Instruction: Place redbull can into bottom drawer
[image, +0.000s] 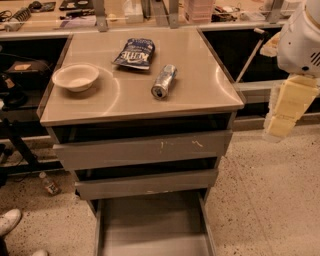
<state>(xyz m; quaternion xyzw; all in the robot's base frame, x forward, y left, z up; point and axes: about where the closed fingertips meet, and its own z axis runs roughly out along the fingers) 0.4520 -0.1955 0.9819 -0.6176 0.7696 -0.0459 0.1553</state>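
Note:
The redbull can lies on its side on the cabinet's tan top, right of centre, with its shiny round end toward me. The bottom drawer is pulled out at the foot of the cabinet; its flat grey floor is bare. My gripper, pale yellow under the white arm, hangs in the air off the cabinet's right side. It is well to the right of the can, above the level of the top, and holds nothing.
A white bowl sits at the left of the top and a dark blue chip bag behind the can. The two upper drawers stand slightly open. A small bottle and a shoe lie on the floor at the left.

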